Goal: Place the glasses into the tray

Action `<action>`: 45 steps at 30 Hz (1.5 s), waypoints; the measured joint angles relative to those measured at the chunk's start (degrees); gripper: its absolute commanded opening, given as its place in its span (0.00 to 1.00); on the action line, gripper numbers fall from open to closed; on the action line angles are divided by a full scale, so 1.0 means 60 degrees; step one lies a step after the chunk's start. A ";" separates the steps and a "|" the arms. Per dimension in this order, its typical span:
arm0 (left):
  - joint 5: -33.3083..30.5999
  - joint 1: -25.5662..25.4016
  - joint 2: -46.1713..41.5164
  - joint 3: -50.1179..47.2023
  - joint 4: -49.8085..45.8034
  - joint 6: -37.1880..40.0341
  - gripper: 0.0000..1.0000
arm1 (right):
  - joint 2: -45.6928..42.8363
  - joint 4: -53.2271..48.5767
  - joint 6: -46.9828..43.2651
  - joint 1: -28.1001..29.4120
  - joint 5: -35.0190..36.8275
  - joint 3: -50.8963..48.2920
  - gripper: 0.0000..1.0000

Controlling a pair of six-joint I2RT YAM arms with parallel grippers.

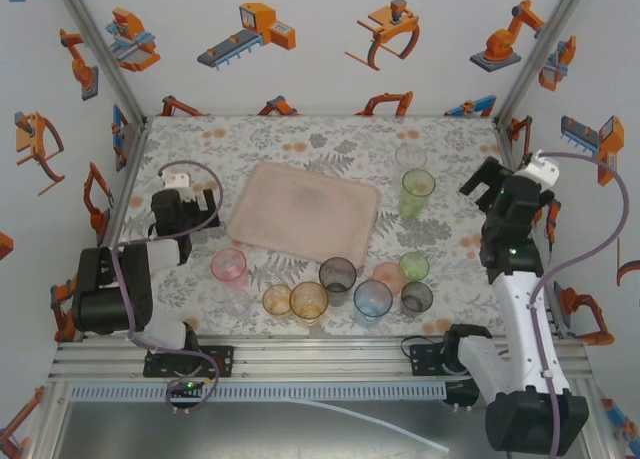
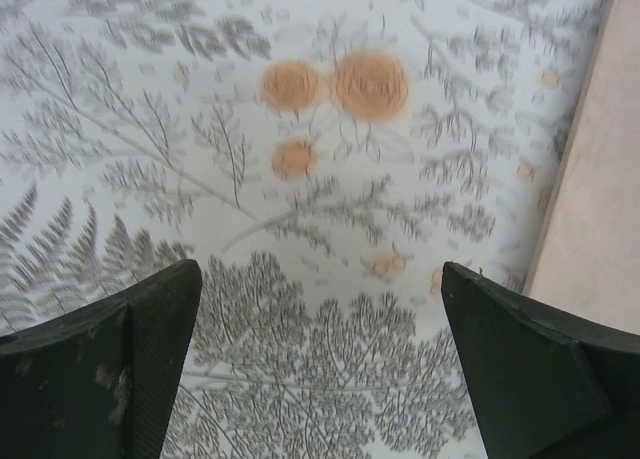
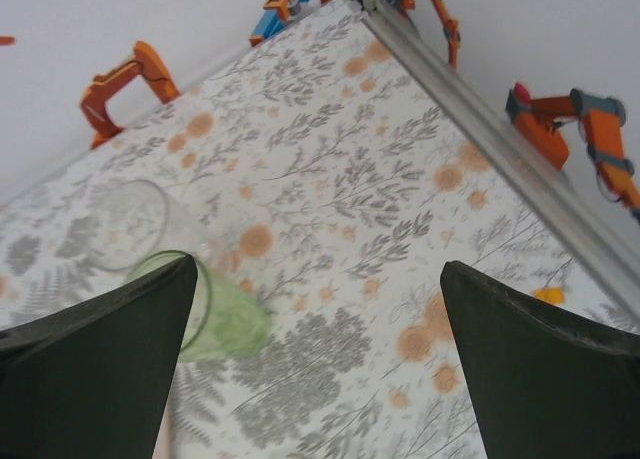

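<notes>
Reaching for a tumbler from a poor line-up is the main hazard here. The right claw (image 3: 318, 271) stands wide open and empty above the patterned tabletop (image 3: 380, 179). The tall green see-through tumbler (image 3: 215, 314) sits well away from its tray-side finger, with a clear tumbler (image 3: 128, 224) close beyond that. Closing from this offset would catch only air.

The left claw (image 2: 320, 279) is likewise spread wide with nothing between its fingers, over bare tabletop. The flat pale pink rectangular tray (image 2: 600, 179) lies just to its right and holds no glasses yet.

Nearer the arm bases than both claws, a cluster of tinted tumblers (image 1: 337, 276) crowds together, several touching or nearly so. Open fingers lowered around one would probably knock its neighbours. The smooth, see-through walls may slip under a light pinch, and a glass released tilted over the tray's low rim could topple and roll off.
</notes>
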 measured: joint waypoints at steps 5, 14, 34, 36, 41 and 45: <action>-0.0251 0.0011 -0.0663 0.0973 -0.1402 -0.0051 0.97 | -0.0484 -0.1628 0.0736 0.0000 -0.1730 0.0892 0.89; -0.1180 0.0029 -0.1206 0.5340 -0.7548 0.1151 0.97 | 0.1166 -0.5552 0.0627 0.0000 -0.2404 0.4714 0.74; 0.1421 -0.0076 -0.3534 0.9275 -1.6662 0.3206 0.97 | 0.6517 -0.7730 -0.0871 0.1392 -0.2495 0.6532 0.55; 0.1475 -0.0084 -0.3796 0.9009 -1.6801 0.3209 0.97 | 0.6838 -0.7479 -0.0922 0.1402 -0.2492 0.6473 0.55; 0.1657 -0.0120 -0.4073 0.8841 -1.6903 0.3198 0.97 | 0.7388 -0.7005 -0.0984 0.1402 -0.2444 0.6459 0.54; 0.1861 -0.0142 -0.4069 0.8841 -1.6906 0.3147 0.97 | 0.7807 -0.6739 -0.0984 0.1413 -0.2375 0.6459 0.53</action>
